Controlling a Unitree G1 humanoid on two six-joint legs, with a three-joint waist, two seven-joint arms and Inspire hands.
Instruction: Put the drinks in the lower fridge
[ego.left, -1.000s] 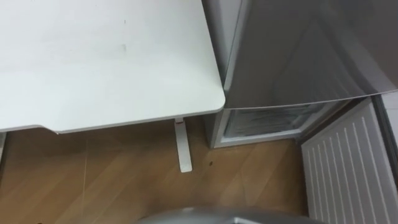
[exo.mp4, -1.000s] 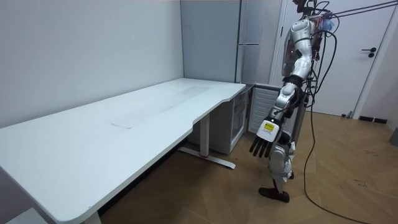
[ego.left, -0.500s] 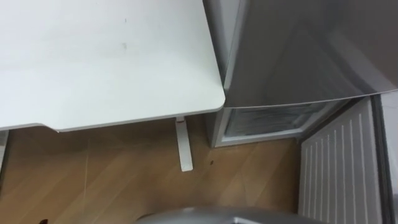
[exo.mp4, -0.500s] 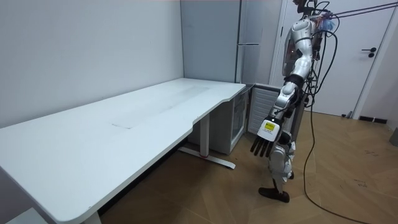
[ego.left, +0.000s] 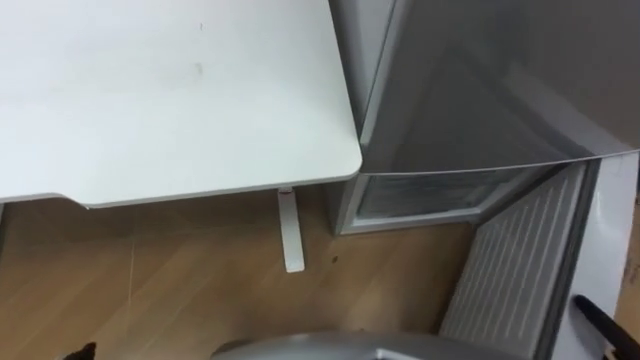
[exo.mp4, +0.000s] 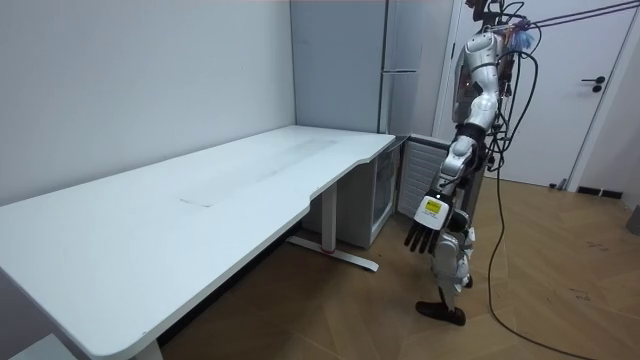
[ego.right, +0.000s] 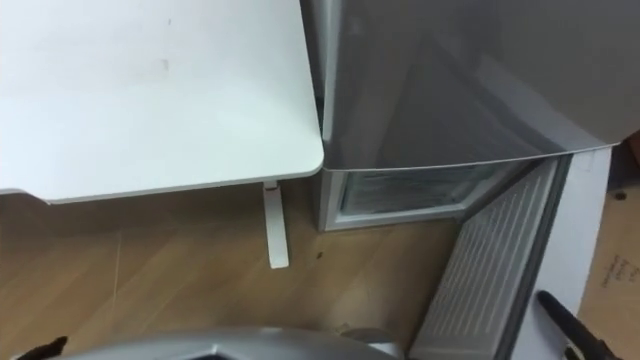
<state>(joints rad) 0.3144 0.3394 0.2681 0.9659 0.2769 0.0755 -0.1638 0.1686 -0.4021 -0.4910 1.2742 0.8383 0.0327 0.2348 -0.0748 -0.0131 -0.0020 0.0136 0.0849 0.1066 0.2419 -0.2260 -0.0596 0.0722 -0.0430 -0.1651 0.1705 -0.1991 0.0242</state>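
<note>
I stand facing a tall grey fridge (ego.left: 480, 80) whose lower compartment (ego.left: 430, 195) is open, with pale shelves dimly seen inside. Its lower door (ego.left: 510, 270) hangs out to the right and shows its ribbed white inner face, nearly edge-on. A straight dark finger of my right hand (ego.left: 600, 322) pokes in at the lower right, just beside that door's outer face. My left hand (exo.mp4: 428, 222) hangs at my side with its fingers loosely straight and nothing in it; its tip (ego.left: 78, 351) peeks in at the lower left.
A large white table (ego.left: 170, 90) stands to my left, its corner close against the fridge and its leg (ego.left: 290, 232) on the wooden floor. In the room view a closed white room door (exo.mp4: 590, 90) is behind me.
The lower door now stands more edge-on and further left in the eye view. A finger of my right hand has come in at the lower right. The view has shifted slightly.
</note>
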